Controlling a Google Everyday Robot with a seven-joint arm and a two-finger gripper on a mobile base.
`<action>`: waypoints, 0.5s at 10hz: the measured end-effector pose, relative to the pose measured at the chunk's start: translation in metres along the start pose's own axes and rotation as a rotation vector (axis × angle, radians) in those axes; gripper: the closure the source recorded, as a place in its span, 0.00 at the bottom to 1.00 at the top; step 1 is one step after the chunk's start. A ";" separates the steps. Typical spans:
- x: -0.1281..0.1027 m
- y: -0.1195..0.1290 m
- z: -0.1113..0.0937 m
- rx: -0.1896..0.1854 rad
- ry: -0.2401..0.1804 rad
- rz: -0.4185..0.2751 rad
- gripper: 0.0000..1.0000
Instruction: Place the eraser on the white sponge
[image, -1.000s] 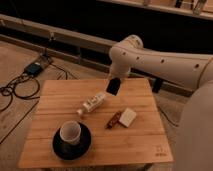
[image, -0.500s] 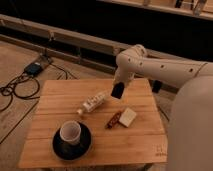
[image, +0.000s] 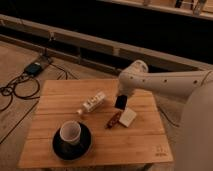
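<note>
The eraser (image: 120, 103) is a flat black slab hanging well above the wooden table (image: 145, 145), with my gripper (image: 120, 98) shut on its top end. My white arm reaches in from the right. The white sponge (image: 128, 117), a cream squarish block, lies on the table directly below and slightly right of the eraser. The eraser's lower edge is well above the sponge's far corner; they do not touch.
A small reddish-brown oblong thing (image: 114, 120) lies against the sponge's left side. A white bottle-like item (image: 93, 102) lies to the left. A white cup (image: 70, 132) stands on a dark saucer (image: 75, 149) at the front left. Cables (image: 20, 87) lie on the floor at left.
My arm has carried the eraser to the right and down, from over the table's back middle to well above the white sponge.
</note>
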 end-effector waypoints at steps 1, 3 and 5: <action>0.010 -0.002 0.001 0.008 0.005 -0.008 1.00; 0.022 -0.001 -0.002 0.017 0.009 -0.019 1.00; 0.035 -0.004 -0.002 0.039 0.043 -0.003 1.00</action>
